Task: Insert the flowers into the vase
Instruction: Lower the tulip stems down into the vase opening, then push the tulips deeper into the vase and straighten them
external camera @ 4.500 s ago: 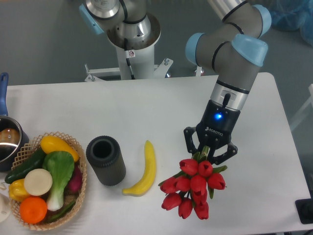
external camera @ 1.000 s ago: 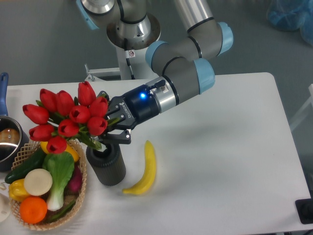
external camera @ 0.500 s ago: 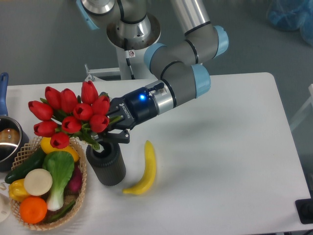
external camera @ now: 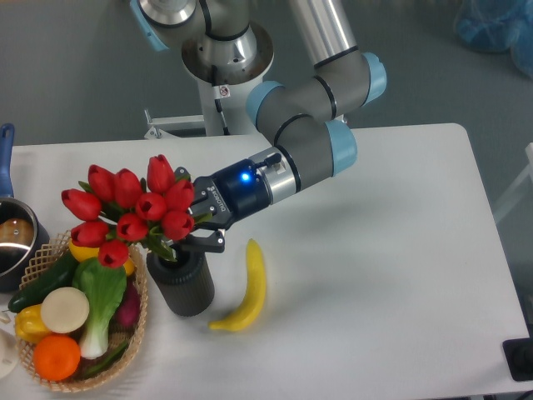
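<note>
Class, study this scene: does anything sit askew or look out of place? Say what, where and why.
The flowers lean left over the basket instead of standing upright, stems at the mouth of the vase, gripper clamped on them. The vase is upright; the banana lies flat beside it. Nothing is spilled.

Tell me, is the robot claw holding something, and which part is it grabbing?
Yes. The gripper holds the flowers by their green stems, just below the red buds, right over the vase.

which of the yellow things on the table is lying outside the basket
The banana, lying bare on the table right of the vase. The other yellow pieces sit inside the wicker basket.
</note>
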`<state>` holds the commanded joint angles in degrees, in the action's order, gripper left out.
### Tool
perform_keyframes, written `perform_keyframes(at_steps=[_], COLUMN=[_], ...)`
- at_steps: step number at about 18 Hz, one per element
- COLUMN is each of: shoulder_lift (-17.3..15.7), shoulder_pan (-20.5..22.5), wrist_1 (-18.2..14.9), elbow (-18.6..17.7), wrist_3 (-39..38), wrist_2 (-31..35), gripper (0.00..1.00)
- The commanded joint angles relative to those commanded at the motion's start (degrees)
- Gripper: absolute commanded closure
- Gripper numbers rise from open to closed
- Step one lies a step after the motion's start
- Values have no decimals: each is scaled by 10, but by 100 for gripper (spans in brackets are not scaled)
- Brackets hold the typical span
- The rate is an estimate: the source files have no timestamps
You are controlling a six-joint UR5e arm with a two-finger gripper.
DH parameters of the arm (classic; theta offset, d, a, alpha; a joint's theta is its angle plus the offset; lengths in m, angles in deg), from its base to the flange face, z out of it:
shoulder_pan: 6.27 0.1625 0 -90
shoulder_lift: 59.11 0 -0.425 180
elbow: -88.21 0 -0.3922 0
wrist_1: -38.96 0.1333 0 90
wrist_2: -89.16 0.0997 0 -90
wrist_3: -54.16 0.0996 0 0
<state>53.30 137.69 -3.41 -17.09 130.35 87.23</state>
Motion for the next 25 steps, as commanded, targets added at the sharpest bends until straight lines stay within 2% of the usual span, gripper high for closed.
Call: perform_keyframes(at_steps=[6,14,25], shoulder_lift=[11,6,12], shoulder_pan=[0,12,12], wrist_1=[-1,-1,-2], elbow=[-5,-55,-67], wrist_3=[15,52,85], wrist_2=[2,3,4], gripper=[81,80,77])
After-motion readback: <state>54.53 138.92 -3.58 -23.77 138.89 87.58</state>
